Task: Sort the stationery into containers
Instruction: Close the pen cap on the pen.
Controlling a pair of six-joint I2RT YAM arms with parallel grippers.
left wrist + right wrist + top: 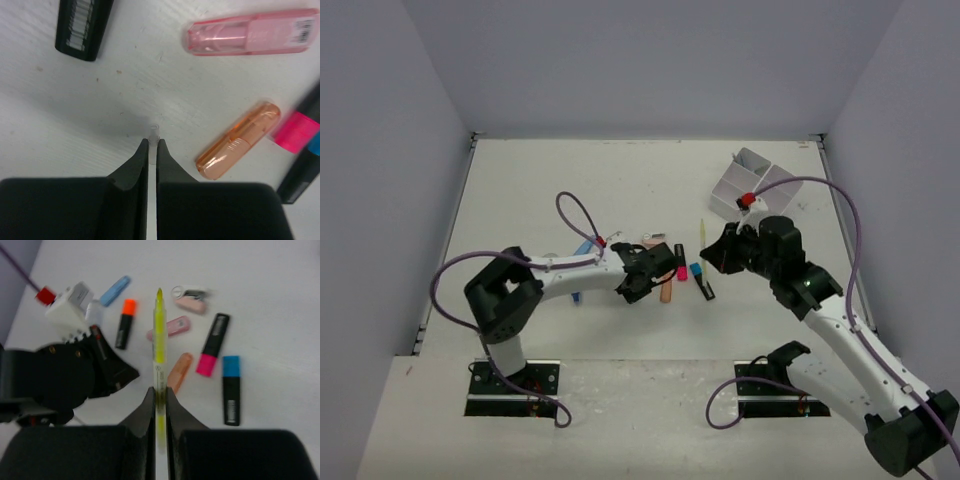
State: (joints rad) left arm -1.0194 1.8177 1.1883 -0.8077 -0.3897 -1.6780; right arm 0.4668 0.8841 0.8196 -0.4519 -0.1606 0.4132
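The white bench [550,190] is walled on three sides by plain pale panels [640,60]. Its far half and left side lie bare, giving wide room, while the stationery [670,268] crowds one patch at mid-bench. The white plastic tray [745,172], thin-walled with rectangular compartments, stands near the far right corner, well apart from that patch.

The left claw [153,142] is low over the bench, its black tapered fingers pressed almost together on a thin clear pen [153,130] whose small tip pokes just past them. Just to its right lies an orange translucent capsule [239,141], rounded at both ends. Farther off are a pink translucent capsule [250,32] with a barcode label and a matte black highlighter barrel [82,25].

The right claw [159,392] is clamped on a slim yellow-green pen [159,335] — glossy and straight, pointing out over the cluster. On the bench around it lie an orange-capped highlighter [125,322], a pink-capped highlighter [214,342] and a blue-capped highlighter [231,390], with open bench to their right.
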